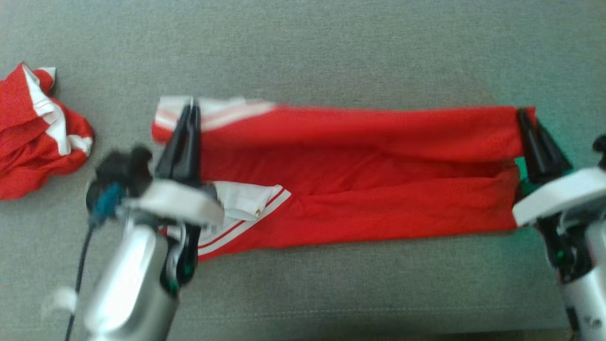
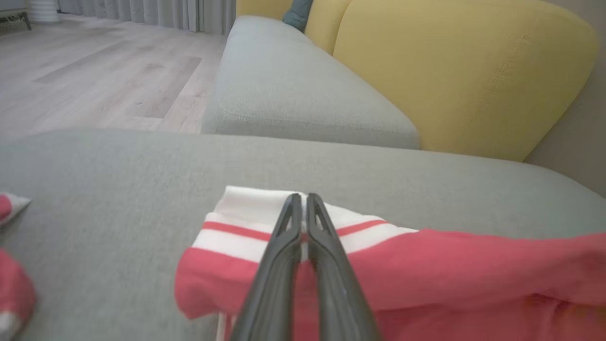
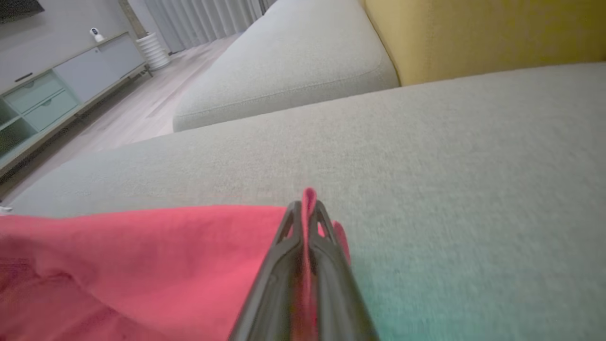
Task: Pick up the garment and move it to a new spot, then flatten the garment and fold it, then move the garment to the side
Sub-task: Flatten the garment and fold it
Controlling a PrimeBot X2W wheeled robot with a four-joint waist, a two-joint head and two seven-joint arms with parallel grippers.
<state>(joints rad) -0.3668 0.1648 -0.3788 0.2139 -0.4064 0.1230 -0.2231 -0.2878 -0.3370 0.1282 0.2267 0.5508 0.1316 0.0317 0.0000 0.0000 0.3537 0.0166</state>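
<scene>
A red garment [image 1: 360, 175] with white striped trim lies stretched left to right across the grey cushion [image 1: 303, 52]. My left gripper [image 1: 191, 108] is shut on its white-striped far left edge, seen close up with the fingers pinching the trim [image 2: 265, 222] in the left wrist view [image 2: 301, 199]. My right gripper [image 1: 523, 113] is shut on the far right corner, where a tab of red cloth [image 3: 308, 196] pokes out between the fingertips [image 3: 307, 206]. The far edge is lifted and taut between both grippers; the near half rests on the cushion.
A second red and white garment [image 1: 38, 132] lies crumpled at the cushion's left edge. Beyond are a yellow sofa back [image 2: 454, 66], another grey seat cushion [image 2: 289, 85] and wooden floor [image 2: 94, 71]. A low cabinet [image 3: 52, 94] stands at the far wall.
</scene>
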